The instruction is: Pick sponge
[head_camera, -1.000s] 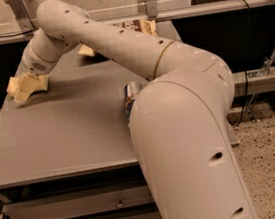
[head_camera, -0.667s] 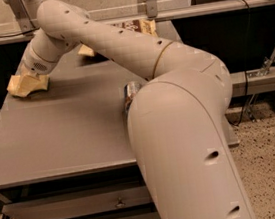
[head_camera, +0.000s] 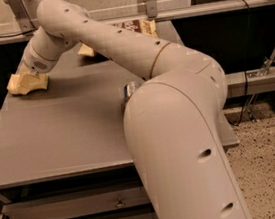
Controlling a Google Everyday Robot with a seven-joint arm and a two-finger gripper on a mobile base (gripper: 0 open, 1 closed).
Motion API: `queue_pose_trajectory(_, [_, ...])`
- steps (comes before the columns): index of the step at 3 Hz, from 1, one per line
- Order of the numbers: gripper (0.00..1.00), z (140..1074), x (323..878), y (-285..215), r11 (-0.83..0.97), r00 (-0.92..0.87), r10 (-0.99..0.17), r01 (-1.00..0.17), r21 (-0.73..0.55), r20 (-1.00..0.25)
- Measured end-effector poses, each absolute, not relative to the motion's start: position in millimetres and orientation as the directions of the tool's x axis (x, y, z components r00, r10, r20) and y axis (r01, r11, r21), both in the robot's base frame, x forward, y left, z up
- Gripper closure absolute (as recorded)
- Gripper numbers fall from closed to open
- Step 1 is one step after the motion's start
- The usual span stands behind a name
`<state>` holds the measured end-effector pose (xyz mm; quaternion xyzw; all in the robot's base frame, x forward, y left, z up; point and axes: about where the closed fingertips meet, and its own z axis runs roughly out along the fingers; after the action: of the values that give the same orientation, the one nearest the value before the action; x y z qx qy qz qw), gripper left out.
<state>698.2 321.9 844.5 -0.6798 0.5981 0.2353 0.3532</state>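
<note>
The end effector is resting on the sponge at the worktop's far-left corner; I cannot tell if it is clenching, and lifting is seemingly waiting.

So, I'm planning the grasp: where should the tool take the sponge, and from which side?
Likely from above, across its shorter width. The sponge seems to lie flat on the table, mostly in view beneath the tool. The tool sits at the table's far-left edge, touching the sponge.
</note>
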Motion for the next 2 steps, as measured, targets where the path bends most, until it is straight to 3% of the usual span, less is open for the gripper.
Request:
queue_pose_trajectory(1, [1.0,868.4,704.8,315.6,-0.058,0.223,-0.642,-0.968,-0.244,-0.734])
queue_pose_trajectory(2, [1.0,906.3,706.1,289.9,-0.064,0.277,-0.629,-0.95,-0.307,-0.726])
